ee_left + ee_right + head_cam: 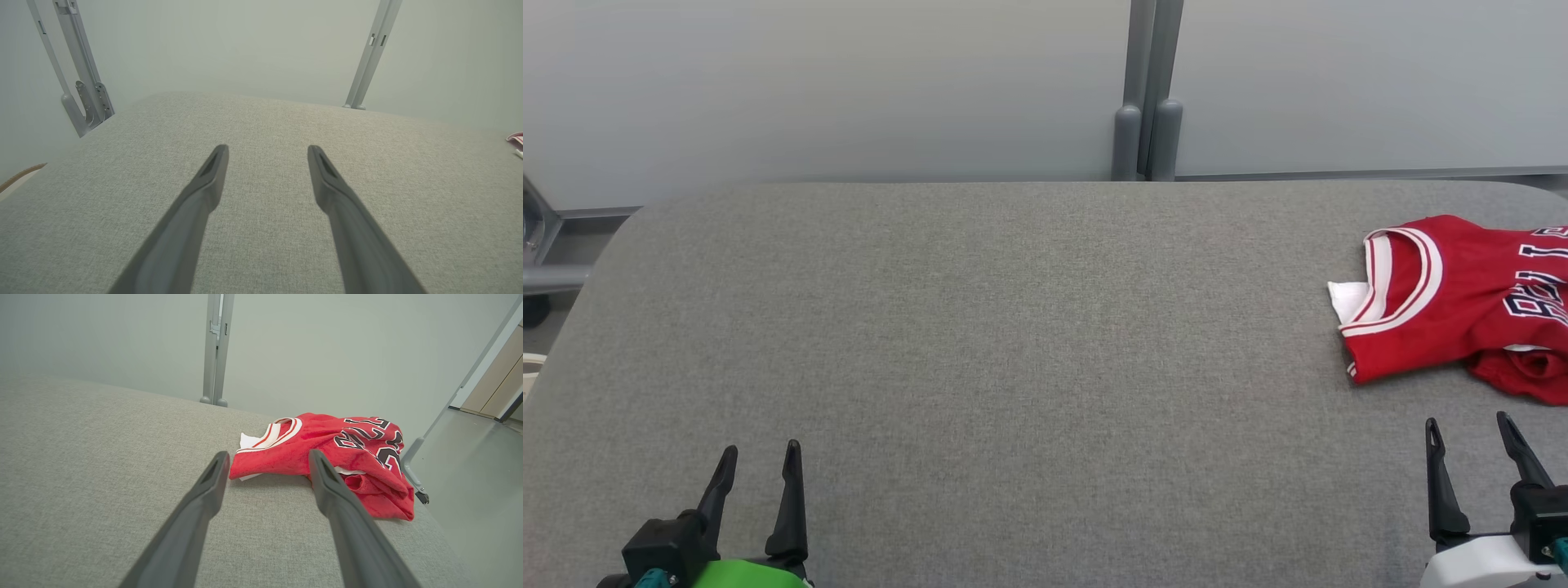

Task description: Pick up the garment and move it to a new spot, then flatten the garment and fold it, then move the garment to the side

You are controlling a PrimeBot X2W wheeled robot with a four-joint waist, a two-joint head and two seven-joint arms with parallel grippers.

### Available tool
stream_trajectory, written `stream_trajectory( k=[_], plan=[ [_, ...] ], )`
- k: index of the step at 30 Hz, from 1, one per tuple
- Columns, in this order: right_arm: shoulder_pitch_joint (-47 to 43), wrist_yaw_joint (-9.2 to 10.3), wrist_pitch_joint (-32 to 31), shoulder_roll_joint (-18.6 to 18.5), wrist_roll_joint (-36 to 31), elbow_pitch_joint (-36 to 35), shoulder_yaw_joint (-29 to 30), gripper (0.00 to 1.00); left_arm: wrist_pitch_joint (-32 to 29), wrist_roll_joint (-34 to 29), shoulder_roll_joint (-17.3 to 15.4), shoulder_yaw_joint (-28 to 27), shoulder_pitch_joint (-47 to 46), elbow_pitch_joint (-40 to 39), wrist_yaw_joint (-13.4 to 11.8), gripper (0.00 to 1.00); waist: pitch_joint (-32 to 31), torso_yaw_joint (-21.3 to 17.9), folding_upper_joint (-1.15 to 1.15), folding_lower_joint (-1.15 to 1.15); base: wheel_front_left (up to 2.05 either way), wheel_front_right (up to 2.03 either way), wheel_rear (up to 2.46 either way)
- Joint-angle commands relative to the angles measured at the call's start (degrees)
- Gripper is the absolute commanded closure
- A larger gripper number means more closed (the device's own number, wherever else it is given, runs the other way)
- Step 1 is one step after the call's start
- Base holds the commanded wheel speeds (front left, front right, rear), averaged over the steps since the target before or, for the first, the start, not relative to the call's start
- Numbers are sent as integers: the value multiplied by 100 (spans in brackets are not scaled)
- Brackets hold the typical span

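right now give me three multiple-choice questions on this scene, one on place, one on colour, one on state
1. Where on the grey table does the basketball jersey lie?
A. centre B. robot's right end C. robot's left end
2. The basketball jersey's main colour?
A. blue B. green C. red
3. The right pincer is:
A. open, short of the cloth B. shut on the cloth C. shut, empty
Answers: 1 B, it lies at the head view's right edge; 2 C, red cloth, white trim; 3 A, its jaws stand apart, off the cloth.
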State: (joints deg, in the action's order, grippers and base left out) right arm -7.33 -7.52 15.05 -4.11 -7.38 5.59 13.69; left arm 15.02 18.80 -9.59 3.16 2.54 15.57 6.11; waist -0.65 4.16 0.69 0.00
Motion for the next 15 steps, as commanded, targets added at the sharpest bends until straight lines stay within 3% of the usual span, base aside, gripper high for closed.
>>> stream_trajectory(
  k=[1, 15],
  plan=[
    [61, 6, 15, 25, -51, 25, 33, 0, 16, -37, 21, -56, -85, 19, 45, 0, 7, -33, -69, 0, 0, 0, 0],
    [111, 6, 15, 96, -240, -13, -25, 0, 16, -164, 92, -194, -98, 123, 120, 0, 47, -67, -69, 0, 0, 0, 0]
  ],
)
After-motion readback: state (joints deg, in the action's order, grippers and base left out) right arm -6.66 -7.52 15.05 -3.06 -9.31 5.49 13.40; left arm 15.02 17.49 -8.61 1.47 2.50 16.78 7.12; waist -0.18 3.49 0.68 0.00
